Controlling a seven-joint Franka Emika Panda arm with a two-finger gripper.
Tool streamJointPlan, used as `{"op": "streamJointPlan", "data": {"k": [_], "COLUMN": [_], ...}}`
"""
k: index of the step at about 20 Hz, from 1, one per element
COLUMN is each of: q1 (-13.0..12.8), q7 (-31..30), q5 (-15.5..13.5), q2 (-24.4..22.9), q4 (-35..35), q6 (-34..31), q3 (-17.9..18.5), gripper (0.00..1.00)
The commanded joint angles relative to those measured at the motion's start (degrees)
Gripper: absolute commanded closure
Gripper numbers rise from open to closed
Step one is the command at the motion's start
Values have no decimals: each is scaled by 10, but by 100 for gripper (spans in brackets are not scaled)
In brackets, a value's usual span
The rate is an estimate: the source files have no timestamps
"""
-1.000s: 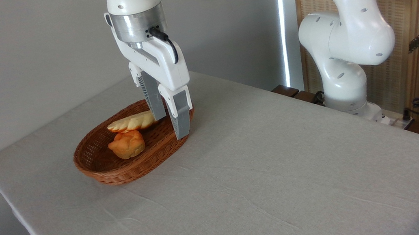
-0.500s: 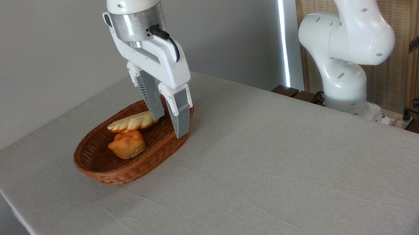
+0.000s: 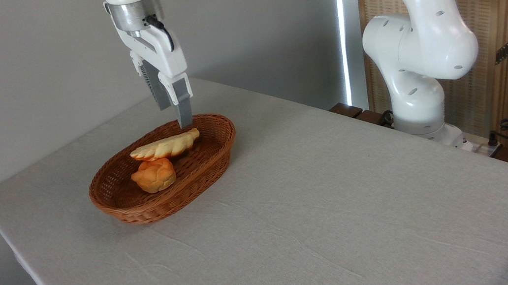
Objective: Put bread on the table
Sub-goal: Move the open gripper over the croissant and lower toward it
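Grey cloth is spread across the table point(image 3: 322, 202), and the bread point(image 3: 166, 146) is seen lying in the wicker basket point(image 3: 144, 210), not yet lifted.
Nothing is held by the gripper point(image 3: 173, 111): its fingers are parted and poised just above the loaf's tapered right end, presumably lined up for a grasp, while the round bun point(image 3: 154, 175) is left beside it.

One fixed view — raised, angled down across the table point(image 3: 323, 212).
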Motion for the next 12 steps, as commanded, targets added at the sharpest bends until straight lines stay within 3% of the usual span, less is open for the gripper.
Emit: {"op": "streamJointPlan", "data": {"k": [1, 6, 12], "q1": [3, 3, 6], "q7": [-62, -150, -142], "q5": [-20, -20, -6], "q2": [43, 96, 111], "q4": [4, 4, 2], "q6": [41, 132, 129], "q3": [-47, -82, -79], "gripper": [0, 0, 0]}}
